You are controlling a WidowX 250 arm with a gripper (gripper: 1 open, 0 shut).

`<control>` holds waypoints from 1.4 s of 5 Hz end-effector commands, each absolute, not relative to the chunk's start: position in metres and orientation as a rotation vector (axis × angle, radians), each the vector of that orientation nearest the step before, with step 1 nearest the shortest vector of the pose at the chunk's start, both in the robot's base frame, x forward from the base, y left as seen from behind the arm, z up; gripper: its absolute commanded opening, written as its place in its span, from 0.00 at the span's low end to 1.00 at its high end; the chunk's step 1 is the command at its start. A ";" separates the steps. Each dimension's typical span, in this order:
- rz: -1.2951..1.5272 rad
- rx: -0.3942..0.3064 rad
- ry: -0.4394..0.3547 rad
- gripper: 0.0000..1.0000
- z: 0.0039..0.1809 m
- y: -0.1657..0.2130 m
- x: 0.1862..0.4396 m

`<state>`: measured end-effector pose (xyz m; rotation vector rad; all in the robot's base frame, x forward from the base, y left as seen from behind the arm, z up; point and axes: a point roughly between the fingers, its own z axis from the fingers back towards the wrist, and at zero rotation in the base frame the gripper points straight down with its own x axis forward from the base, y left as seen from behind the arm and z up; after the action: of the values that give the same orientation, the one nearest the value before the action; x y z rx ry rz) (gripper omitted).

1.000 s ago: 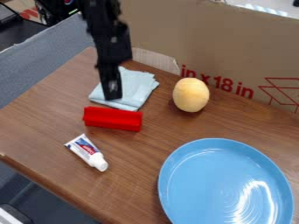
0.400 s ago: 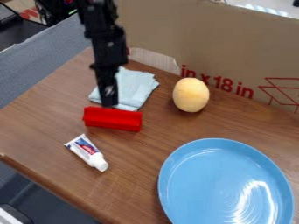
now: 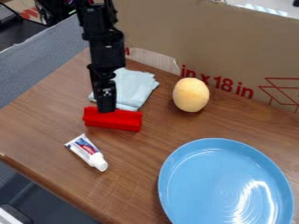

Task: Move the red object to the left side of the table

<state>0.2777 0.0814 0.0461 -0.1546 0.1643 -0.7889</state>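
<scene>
The red object, a small bright red oblong block, lies on the brown wood-grain table left of centre. My black gripper hangs straight down over the block's left half, its fingertips just above or touching the block's top. The jaws stand open and nothing is held between them. The arm rises from there to the upper left and hides part of the cloth behind it.
A light blue cloth lies just behind the block. A yellow round fruit sits to the right and a blue plate at the front right. A white toothpaste tube lies in front. A cardboard box lines the back.
The gripper has shifted a little to the left and come down onto the red block, and its jaws have gone from shut to open. The block has not moved.
</scene>
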 end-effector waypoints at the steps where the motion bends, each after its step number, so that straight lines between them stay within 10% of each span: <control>1: -0.807 -0.058 0.133 1.00 0.065 0.084 0.282; 7: -0.884 0.142 0.155 1.00 0.027 0.084 0.287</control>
<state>0.2826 0.0833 0.0171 0.1155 0.1837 -0.8836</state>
